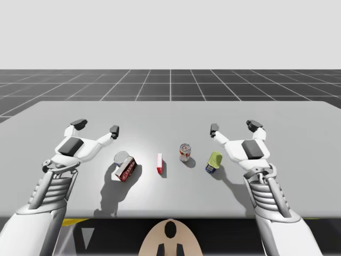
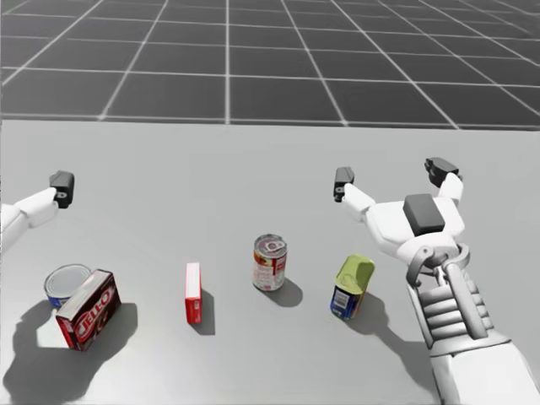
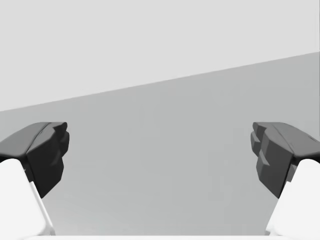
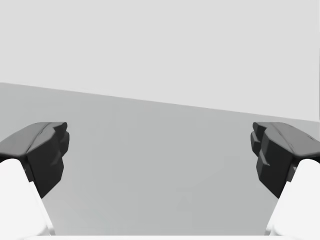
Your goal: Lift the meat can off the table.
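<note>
Five items sit in a row across the desk (image 1: 298, 176), left to right; short wide can (image 1: 121, 157) at the far left, leaning box (image 1: 127, 170) against its front right; slim upright box (image 1: 159, 162) next; round can (image 1: 185, 152) right of it, slightly further back; meat can (image 1: 214, 162) rightmost, near the round can; left claw (image 1: 96, 126) behind the short wide can, right claw (image 1: 234, 127) behind the meat can.

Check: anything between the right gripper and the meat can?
Nothing visible does. My right gripper is open; the blue can with the yellow-green top sits tilted beside that arm's hand, nearer to me than the gripper itself. The red-and-white round can stands apart on its other side, off the path.
</note>
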### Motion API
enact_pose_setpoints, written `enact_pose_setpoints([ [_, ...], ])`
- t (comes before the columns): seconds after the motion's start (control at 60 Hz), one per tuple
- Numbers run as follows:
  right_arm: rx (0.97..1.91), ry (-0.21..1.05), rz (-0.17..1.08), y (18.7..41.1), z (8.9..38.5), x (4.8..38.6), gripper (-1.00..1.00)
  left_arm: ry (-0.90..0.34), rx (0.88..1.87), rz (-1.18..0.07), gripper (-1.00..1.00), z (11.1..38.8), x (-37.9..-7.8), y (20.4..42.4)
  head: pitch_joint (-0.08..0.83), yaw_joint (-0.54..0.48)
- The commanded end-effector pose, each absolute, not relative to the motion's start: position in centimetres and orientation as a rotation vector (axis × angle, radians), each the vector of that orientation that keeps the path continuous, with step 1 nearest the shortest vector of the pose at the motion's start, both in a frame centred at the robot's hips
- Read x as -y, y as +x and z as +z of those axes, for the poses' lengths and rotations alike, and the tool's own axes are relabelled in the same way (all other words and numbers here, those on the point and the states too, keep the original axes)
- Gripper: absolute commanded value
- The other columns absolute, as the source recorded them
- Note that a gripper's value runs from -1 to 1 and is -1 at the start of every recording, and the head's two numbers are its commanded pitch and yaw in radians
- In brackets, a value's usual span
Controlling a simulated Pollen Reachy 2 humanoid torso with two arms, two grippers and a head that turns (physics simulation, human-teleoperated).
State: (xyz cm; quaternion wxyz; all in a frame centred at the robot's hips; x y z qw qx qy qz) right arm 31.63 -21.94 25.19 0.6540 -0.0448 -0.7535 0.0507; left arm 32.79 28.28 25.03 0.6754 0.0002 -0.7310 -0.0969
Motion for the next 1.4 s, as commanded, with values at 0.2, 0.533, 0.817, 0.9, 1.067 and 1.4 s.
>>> enact_pose_setpoints([
  [0.2, 1.706, -0.096, 0.129, 31.7, 24.9, 21.7, -1.0, -0.008, 1.652, -0.224, -1.0, 25.3, -28.1, 32.6, 0.638, -0.27],
  [0.533, 1.693, -0.004, 0.146, 30.8, 25.1, 21.4, -1.0, -0.01, 1.645, -0.22, -1.0, 25.2, -28.0, 32.6, 0.677, -0.32],
  [0.817, 1.584, 0.165, 0.241, 27.1, 24.8, 22.8, -1.0, -0.008, 1.63, -0.218, -1.0, 25.0, -27.9, 32.7, 0.677, -0.31],
  [0.9, 1.546, 0.214, 0.352, 25.4, 23.8, 23.5, -1.0, -0.012, 1.627, -0.217, -1.0, 24.9, -27.8, 32.7, 0.678, -0.31],
  [1.067, 1.488, 0.265, 0.473, 23.4, 21.4, 24.9, -1.0, -0.016, 1.625, -0.218, -1.0, 24.9, -27.8, 32.7, 0.679, -0.31],
  [1.4, 1.383, 0.311, 0.559, 23.2, 17.3, 27.3, -1.0, -0.019, 1.629, -0.217, -1.0, 25.0, -27.8, 32.7, 0.682, -0.31],
])
